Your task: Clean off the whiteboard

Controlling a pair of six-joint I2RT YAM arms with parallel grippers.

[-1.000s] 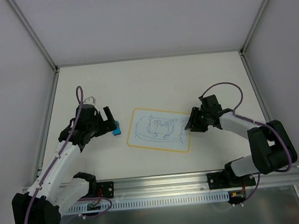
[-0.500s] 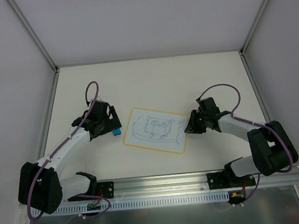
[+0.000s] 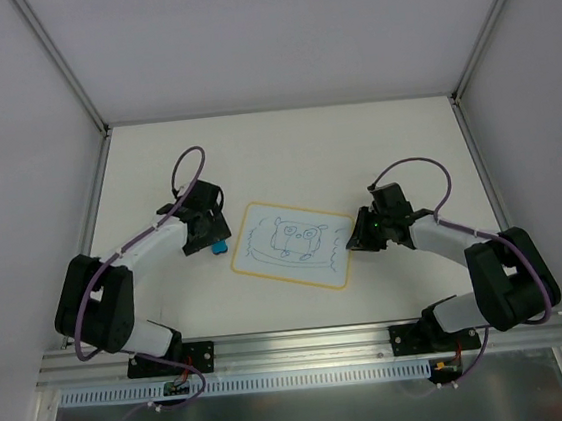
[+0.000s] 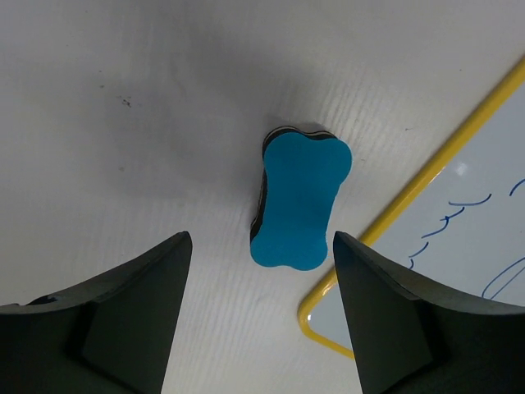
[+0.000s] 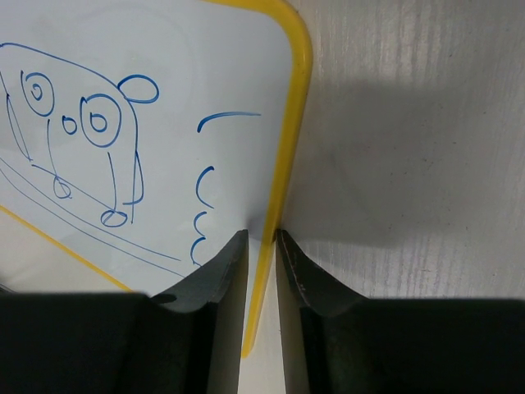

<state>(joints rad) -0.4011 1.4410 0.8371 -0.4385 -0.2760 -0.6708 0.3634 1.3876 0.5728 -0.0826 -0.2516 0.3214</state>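
The whiteboard [image 3: 292, 245] lies mid-table, white with a yellow border and blue doodles. My right gripper [image 3: 357, 239] is shut on its right edge; in the right wrist view the yellow rim [image 5: 279, 189] runs between the two fingers [image 5: 220, 279]. A small blue eraser [image 3: 218, 245] lies just left of the board. My left gripper [image 3: 209, 228] hovers over it, open and empty. In the left wrist view the eraser [image 4: 299, 199] sits ahead of the spread fingers [image 4: 131, 304], beside the board's corner [image 4: 426, 238].
White enclosure walls and metal frame posts [image 3: 71, 77] ring the table. A slotted metal rail [image 3: 306, 354] runs along the near edge by the arm bases.
My left arm has lowered its gripper toward the blue eraser. The whiteboard has shifted slightly left with my right gripper, which stays on its edge.
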